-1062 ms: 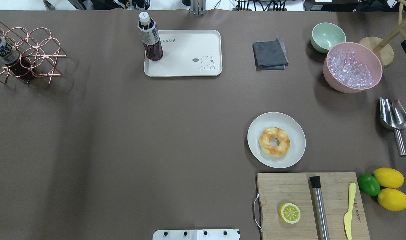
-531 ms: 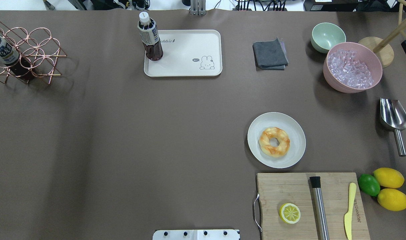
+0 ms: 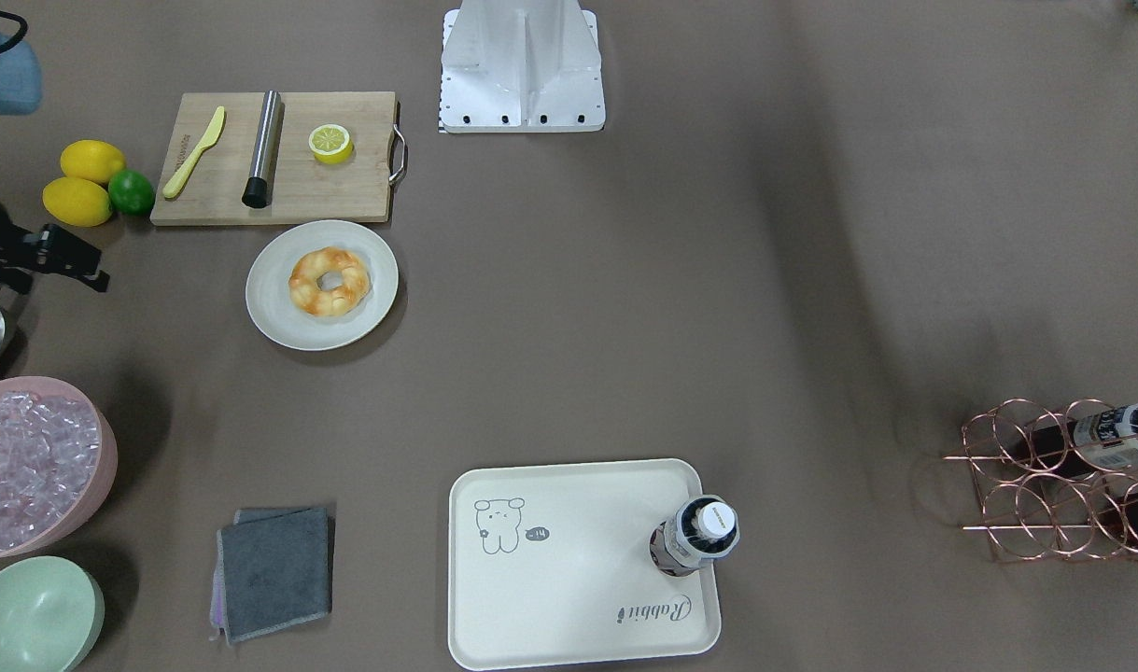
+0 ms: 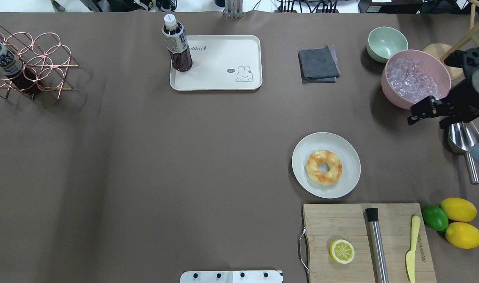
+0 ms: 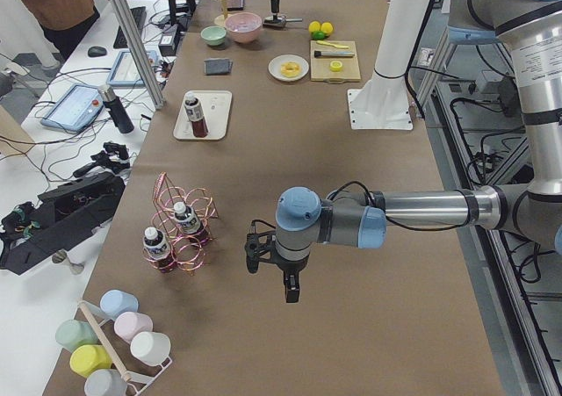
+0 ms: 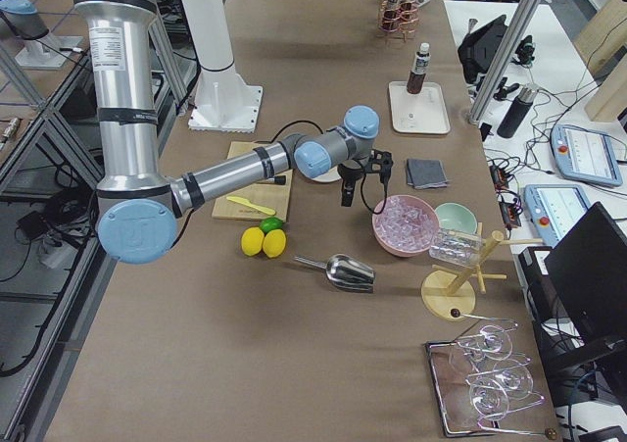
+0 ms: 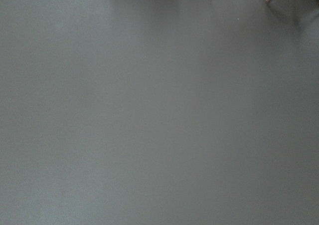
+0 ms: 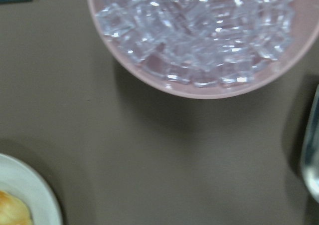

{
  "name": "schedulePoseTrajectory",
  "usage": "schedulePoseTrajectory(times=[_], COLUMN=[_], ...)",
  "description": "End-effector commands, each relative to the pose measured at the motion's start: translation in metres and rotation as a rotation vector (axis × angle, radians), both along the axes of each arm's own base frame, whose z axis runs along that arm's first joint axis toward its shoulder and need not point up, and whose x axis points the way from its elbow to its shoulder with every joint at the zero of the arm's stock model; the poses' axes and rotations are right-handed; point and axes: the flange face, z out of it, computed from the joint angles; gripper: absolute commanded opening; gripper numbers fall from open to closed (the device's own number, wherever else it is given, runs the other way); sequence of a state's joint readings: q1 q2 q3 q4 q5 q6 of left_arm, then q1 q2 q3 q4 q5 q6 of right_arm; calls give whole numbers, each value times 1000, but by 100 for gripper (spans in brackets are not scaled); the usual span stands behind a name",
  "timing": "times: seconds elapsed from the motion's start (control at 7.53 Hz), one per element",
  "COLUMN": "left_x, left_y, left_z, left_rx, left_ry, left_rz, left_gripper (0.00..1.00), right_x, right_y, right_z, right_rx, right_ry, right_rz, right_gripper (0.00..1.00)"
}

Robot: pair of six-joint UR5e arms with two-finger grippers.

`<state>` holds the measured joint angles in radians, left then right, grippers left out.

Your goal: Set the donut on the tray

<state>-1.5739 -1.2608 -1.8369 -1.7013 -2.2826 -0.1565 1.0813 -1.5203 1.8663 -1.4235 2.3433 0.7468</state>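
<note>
Right, widest first: the brown table (image 4: 145, 165) fills the scene. On it the right arm (image 6: 235, 175) stretches out over the robot's right half, and the left arm (image 5: 430, 207) reaches over bare cloth at the other end, near the copper wire rack (image 5: 180, 229). The left gripper (image 5: 270, 275) points down above the table, and from that side angle I cannot tell how far its jaws are parted.

Down in size now. The wooden cutting board (image 4: 333, 224) sits at the near edge. The tray (image 4: 219, 67) lies on the far side, toward the robot's left of centre, with a bottle (image 4: 177, 47) standing on its left side. Then comes the pink bowl (image 4: 392, 100), heaped with ice cubes, and the round plate (image 4: 351, 173), just beyond the board.

Here's the right gripper (image 4: 427, 122). It hangs above the table just beside the pink bowl's near rim, between the bowl and the metal scoop (image 4: 461, 137), fingers spread wide with nothing between them.

And the donut (image 4: 323, 167)? It lies flat in the middle of the plate, untouched and well apart from that gripper, nearer the robot and toward the table's centre from it. The right wrist camera agrees: ice bowl up top, and only a sliver of plate and donut in the bottom left corner. The tray is well apart from the donut too, farther from the robot and off to its left.
</note>
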Motion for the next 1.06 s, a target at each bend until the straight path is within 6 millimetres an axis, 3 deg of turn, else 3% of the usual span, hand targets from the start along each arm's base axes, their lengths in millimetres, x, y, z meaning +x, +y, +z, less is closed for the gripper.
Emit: schedulePoseTrajectory(times=[0.0,0.27,0.53,0.8,0.93], left_x=[1,1,1,1,1], left_y=[-1,0,0,0,0], left_z=[1,1,2,0,-1], left_rx=[-2,-2,-4,-1,2], left_ry=[0,0,0,0,0], left_rz=[2,2,2,2,2], left_gripper=[98,98,98,98,98], right_x=[-100,-159,-180,-185,-191], right_y=[13,30,42,40,42], right_z=[-51,-79,-64,-35,-30], right_rx=[16,-34,-45,-61,-55], right_ry=[23,0,59,113,127], right_rz=[50,25,60,69,67], right_gripper=[100,99,94,94,91])
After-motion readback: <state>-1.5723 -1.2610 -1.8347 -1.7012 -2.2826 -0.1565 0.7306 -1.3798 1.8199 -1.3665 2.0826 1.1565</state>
